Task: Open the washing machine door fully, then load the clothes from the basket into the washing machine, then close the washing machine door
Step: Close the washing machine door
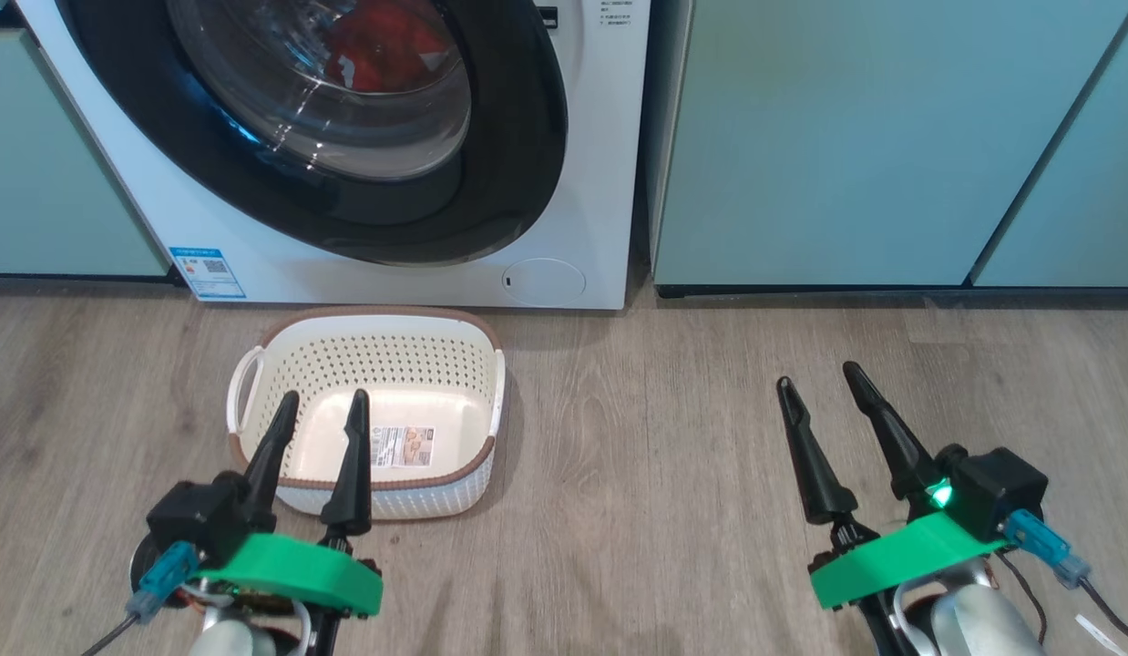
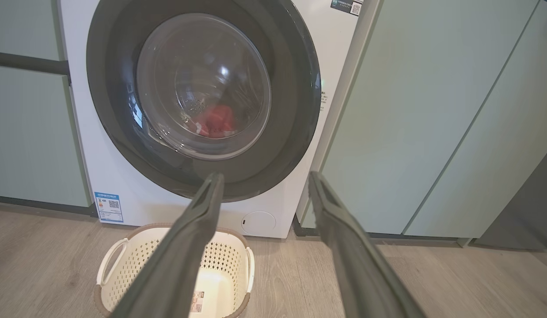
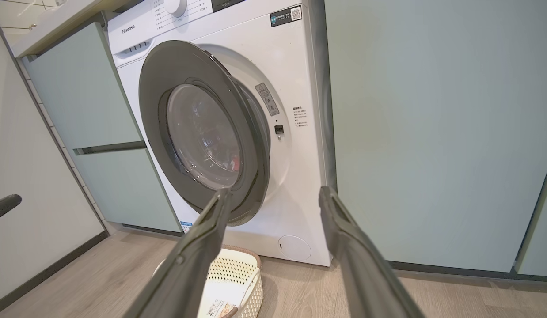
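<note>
To close the washing machine door, press on the black rim near its free right edge, never the glass, and follow through till latched. Stands ajar, up and ahead of the left gripper, well apart from the right gripper. Both spread wide, holding nothing. Clothes already inside; basket bare, just beyond the left gripper.

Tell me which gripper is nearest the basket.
The left gripper: in the head view it overlaps the basket, while the right gripper is well off to the side, over the floor.
</note>
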Motion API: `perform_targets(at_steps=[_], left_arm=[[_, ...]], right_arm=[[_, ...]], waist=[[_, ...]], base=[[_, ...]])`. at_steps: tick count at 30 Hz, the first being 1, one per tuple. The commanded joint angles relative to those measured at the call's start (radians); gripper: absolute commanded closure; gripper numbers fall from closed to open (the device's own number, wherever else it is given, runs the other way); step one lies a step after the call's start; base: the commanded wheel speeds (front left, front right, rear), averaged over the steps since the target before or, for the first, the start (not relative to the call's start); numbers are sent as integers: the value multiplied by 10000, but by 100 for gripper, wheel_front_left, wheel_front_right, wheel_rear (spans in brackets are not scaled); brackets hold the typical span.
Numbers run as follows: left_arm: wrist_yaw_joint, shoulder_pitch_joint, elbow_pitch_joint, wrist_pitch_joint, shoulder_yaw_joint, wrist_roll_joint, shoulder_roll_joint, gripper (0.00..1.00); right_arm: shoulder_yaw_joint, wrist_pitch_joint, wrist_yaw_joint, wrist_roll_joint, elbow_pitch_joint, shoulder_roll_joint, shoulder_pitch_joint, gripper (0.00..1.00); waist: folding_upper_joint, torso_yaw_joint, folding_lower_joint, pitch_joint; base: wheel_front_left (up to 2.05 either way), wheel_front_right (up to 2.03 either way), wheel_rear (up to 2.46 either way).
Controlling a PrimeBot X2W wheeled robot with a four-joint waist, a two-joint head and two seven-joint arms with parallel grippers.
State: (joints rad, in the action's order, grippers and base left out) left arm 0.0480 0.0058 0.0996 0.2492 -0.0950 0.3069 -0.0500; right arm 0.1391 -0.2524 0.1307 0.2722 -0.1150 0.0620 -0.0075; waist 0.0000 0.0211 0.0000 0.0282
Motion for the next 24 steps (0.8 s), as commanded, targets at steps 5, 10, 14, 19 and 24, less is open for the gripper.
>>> perform_targets(at_steps=[5, 10, 14, 19, 24], left_arm=[[-66, -237, -374, 126, 270, -93, -3, 0], [-58, -236, -358, 126, 184, -112, -3, 0], [-56, -294, -382, 126, 73, -130, -3, 0], [-106, -528, -544, 126, -121, -138, -3, 0], [-210, -1125, -781, 126, -499, -89, -3, 0]], right_arm=[[243, -93, 0, -30, 334, -43, -278, 0], [252, -93, 0, 5, 328, -49, -276, 0], [275, -93, 0, 25, 323, -12, -333, 100], [508, -93, 0, -43, 456, 186, -748, 100], [1056, -93, 0, 44, 573, 735, -1917, 100]], waist=[[0, -14, 0, -24], [0, -31, 0, -75], [0, -110, 0, -256], [0, -364, 0, -937], [0, -819, 0, -2092]], base=[[0, 0, 0], [0, 0, 0], [0, 0, 0], [0, 0, 0], [0, 0, 0]])
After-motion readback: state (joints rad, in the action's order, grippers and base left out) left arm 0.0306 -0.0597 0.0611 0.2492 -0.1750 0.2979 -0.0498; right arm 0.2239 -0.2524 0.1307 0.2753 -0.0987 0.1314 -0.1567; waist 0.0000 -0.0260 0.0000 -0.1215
